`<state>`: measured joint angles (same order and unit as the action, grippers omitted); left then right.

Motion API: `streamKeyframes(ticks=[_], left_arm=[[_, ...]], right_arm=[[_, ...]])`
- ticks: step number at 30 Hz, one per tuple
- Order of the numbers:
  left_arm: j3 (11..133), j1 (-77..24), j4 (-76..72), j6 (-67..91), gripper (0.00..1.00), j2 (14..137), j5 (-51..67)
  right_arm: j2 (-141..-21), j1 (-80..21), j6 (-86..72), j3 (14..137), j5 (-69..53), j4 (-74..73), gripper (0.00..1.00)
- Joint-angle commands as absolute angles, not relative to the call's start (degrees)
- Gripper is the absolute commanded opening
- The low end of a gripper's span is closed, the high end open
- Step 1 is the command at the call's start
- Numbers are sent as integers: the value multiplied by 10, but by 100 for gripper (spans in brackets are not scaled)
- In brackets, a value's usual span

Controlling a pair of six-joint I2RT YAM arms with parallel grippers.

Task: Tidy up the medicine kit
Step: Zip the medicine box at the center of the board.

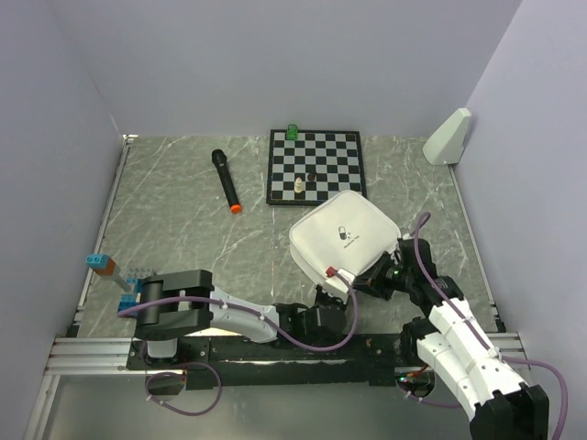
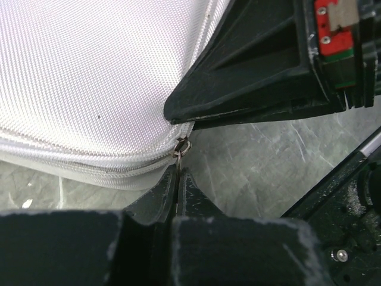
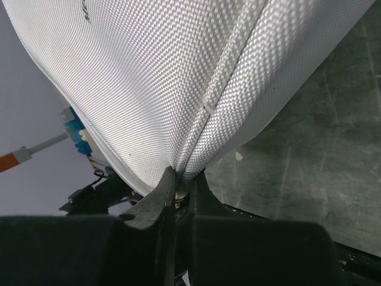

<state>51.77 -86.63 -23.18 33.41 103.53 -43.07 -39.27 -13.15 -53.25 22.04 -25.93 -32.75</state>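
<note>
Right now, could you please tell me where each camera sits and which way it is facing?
Top external: above and behind the bases, looking down at the table; both arms show, meeting at the medicine kit.
Left wrist: on the left arm, looking along the left pincer, shut on the zipper pull.
Right wrist: on the right arm, looking along the right pincer, shut on the kit's seam.
Shared: both wrist views show the kit's woven white shell.

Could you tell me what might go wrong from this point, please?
The left tool pinches only the small zipper pull, so it could slip off under tension. The right tool clamps just a fabric ridge of the medicine kit; the case may twist or pull free. The chessboard lies close behind, so a dragged kit could topple its pieces.
</note>
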Motion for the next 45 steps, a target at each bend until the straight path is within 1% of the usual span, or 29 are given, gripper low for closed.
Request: streamKeyframes(ticks=[1,13,23,31,35,39,41,45], left_arm=[[476,-861,-188,398,1,994,-509],[427,-857,-80,522,1,943,-582],[398,-818,28,627,1,909,-597],[382,-774,40,644,1,891,-583],[371,-730,5,625,1,876,-555],[383,-698,9,609,1,870,-547],[385,-686,18,610,1,861,-543],[373,-673,54,634,1,839,-539]], right_arm=[[-406,-138,-519,216,-226,-311,0],[-409,-138,-519,218,-221,-314,0],[-401,-138,-500,232,-214,-330,0],[-405,-138,-466,243,-208,-343,0],[-410,-138,-419,260,-194,-366,0],[-417,-138,-364,288,-164,-401,0],[-428,-140,-359,294,-163,-404,0],[-424,-141,-381,299,-112,-417,0]])
